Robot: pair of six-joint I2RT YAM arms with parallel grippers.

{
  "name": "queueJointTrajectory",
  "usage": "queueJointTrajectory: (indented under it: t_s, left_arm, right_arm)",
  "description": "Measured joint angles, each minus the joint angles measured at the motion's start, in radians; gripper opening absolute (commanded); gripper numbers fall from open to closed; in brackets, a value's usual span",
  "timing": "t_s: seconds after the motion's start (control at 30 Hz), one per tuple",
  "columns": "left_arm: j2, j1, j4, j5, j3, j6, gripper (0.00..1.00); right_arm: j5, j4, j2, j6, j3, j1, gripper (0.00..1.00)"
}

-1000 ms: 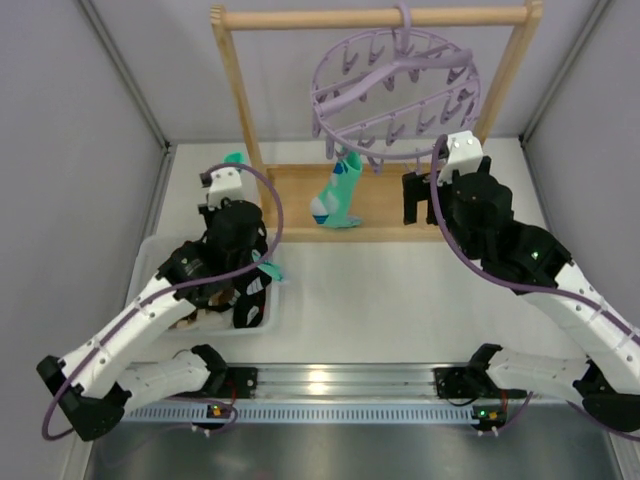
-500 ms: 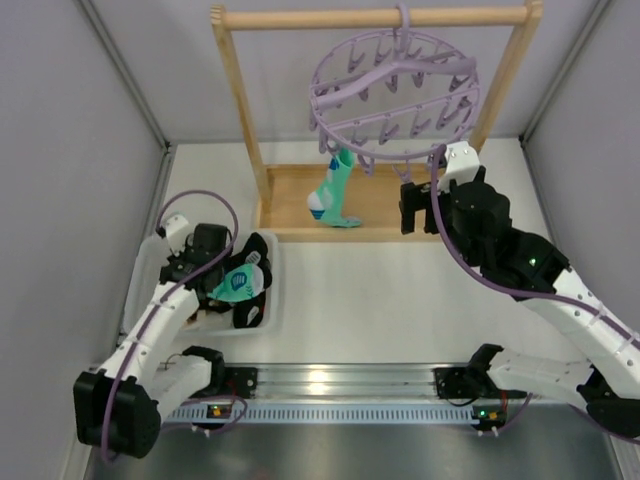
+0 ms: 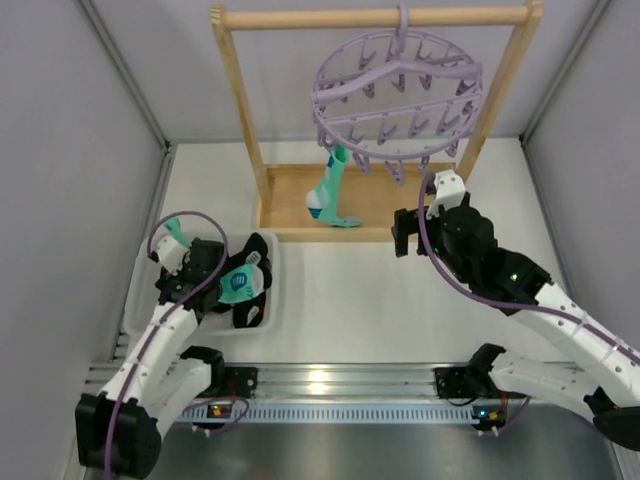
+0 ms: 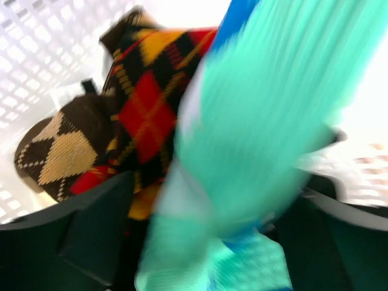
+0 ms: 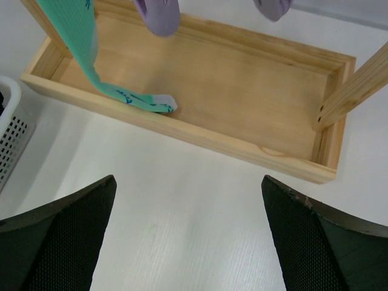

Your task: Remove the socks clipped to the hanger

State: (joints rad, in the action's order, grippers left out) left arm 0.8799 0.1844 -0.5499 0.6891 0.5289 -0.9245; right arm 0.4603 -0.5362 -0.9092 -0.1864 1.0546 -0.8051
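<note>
Left gripper point(image 4: 215, 185): fingers spread wide over the basket, a blurred mint-green sock point(image 4: 260, 121) between them, apparently not pinched. Right gripper point(image 5: 188, 182): spread wide too, holding nothing, hovering near the wooden tray point(image 5: 242, 91) under the hanger point(image 3: 398, 95). Hung by its hook from the wooden rack point(image 3: 238, 120); only one sock visibly clipped. White basket point(image 3: 138, 285) at left: red-patterned sock point(image 4: 145, 115), brown-and-tan sock point(image 4: 51, 151), black sock point(image 3: 250, 310), plus the mint one on top. Last hanging sock point(image 3: 330, 190): mint-green, pegged at the cuff, toe resting in the tray. Probably light, limp, stretchy; best pinched on the leg just below the peg, then pulled down steadily.
</note>
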Motion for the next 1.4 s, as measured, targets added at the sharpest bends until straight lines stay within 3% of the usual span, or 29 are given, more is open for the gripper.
queueJointTrajectory:
  t_s: [0.1, 0.3, 0.5, 0.73, 1.03, 1.17, 1.2, 1.4]
  left_arm:
    - [-0.119, 0.000, -0.005, -0.007, 0.007, 0.008, 0.99]
    - [-0.198, 0.000, -0.057, -0.034, 0.116, 0.048, 0.98]
    - [-0.288, 0.000, -0.117, -0.046, 0.250, 0.114, 0.99]
    - [-0.347, 0.000, -0.144, -0.109, 0.388, 0.246, 0.98]
    - [-0.347, 0.000, -0.167, -0.285, 0.479, 0.384, 0.99]
    - [-0.348, 0.000, -0.169, -0.328, 0.510, 0.418, 0.99]
    - [-0.349, 0.000, -0.170, -0.336, 0.516, 0.424, 0.99]
    - [-0.346, 0.000, -0.172, -0.410, 0.542, 0.442, 0.99]
  right_arm:
    - [-0.079, 0.076, 0.013, 0.000, -0.082, 0.029, 0.99]
    - [-0.323, 0.328, -0.053, 0.043, -0.215, 0.064, 0.99]
    - [-0.503, 0.628, -0.312, 0.114, -0.238, 0.109, 1.00]
    - [-0.548, 0.868, -0.639, 0.226, -0.218, 0.124, 1.00]
    - [-0.598, 1.064, -0.885, 0.282, -0.098, 0.132, 0.56]
    - [-0.616, 1.138, -0.913, 0.297, -0.097, 0.132, 0.17]
    - [-0.625, 1.151, -0.918, 0.301, -0.097, 0.132, 0.11]
    - [-0.642, 1.204, -0.881, 0.301, -0.127, 0.123, 0.00]
